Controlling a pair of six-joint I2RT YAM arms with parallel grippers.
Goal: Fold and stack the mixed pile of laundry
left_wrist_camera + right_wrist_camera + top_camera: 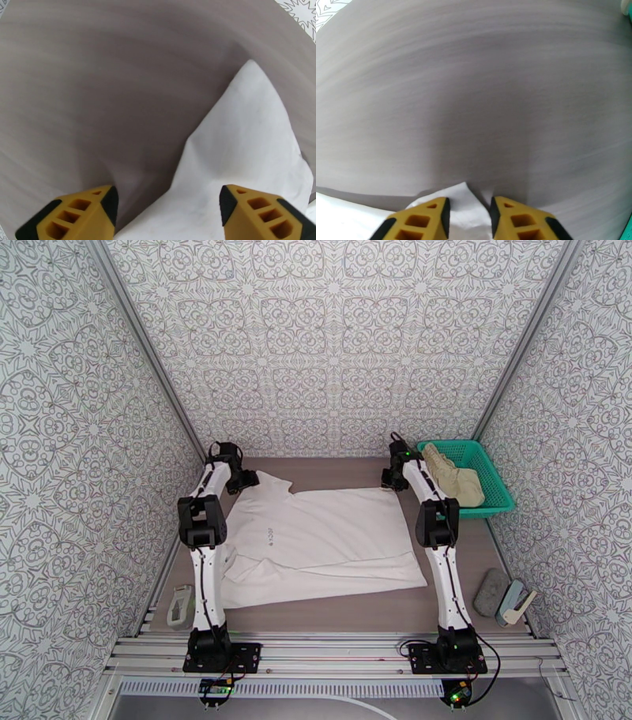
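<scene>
Jaws straddle T-shirt (332, 536) corners; overhead view adds shorts (452, 473) in basket (499, 491).

Robot arms: two, left arm (204, 571), right arm (447, 579) | grippers: two, left gripper (169, 205), right gripper (470, 215) | white T-shirt (332, 540): one | beige shorts (452, 473): one pair | green basket (483, 456): one | grey lump (490, 592): one | white handheld device (180, 607): one | pale clip-like tool (515, 603): one | table (355, 611): one

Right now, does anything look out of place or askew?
Mildly. The shirt lies slightly askew on the table, its near-left side bunched in folds. The shorts lie crumpled and unfolded in the basket.
</scene>
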